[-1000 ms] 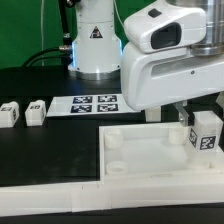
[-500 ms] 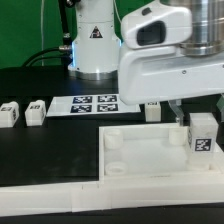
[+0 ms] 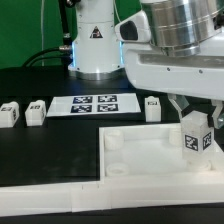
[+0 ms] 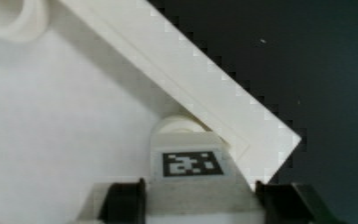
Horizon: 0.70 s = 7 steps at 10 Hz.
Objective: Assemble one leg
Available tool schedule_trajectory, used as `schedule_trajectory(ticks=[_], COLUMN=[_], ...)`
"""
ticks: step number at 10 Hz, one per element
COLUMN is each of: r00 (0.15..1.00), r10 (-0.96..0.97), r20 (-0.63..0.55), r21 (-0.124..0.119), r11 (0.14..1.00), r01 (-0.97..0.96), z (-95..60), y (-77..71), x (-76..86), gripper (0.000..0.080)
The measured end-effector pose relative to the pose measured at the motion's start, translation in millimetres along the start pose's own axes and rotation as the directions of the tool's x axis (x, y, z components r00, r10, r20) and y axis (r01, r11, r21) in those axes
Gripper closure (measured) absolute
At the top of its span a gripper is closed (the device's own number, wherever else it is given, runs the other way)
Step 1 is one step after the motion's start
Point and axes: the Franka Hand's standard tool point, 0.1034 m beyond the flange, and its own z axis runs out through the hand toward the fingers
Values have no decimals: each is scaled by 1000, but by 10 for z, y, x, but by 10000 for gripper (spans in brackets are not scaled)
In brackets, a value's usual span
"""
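Legs visible: four. The gripper (image 3: 196,126) pinches the held leg (image 3: 195,141) over the white tray panel (image 3: 140,150), beside its rim. Three stand on the table (image 3: 50,145): far-left leg (image 3: 8,114), second leg (image 3: 36,110), third leg (image 3: 152,108) near the marker board (image 3: 95,103).

arm (image 3: 175,60): white glossy shell | base (image 3: 95,45): black triangular marking | jaws: black

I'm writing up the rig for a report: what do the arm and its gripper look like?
The arm is bulky, with smooth rounded white and light-grey housings. Its base is a white column bearing a black triangular warning label. Dark cables run beside the base. The gripper has two black, square-ended fingers.
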Motion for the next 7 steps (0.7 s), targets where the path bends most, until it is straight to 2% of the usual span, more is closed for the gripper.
schedule_trajectory(ticks=[1,2,3,4,5,7], r00=[997,984,942,874,836,864], r10=[82,178,334,482,544,500], r20=[0,5,35,61,67,64], r21=[0,17,58,81,91,89], r11=[997,984,940,871,831,859], r01=[-82,-178,-335,-485,-548,-504], z=[4,9,13,23,36,37], y=[-2,-17,-32,-42,-54,-48], x=[-5,8,25,9,-18,-26], gripper=[505,505,505,505,505,505])
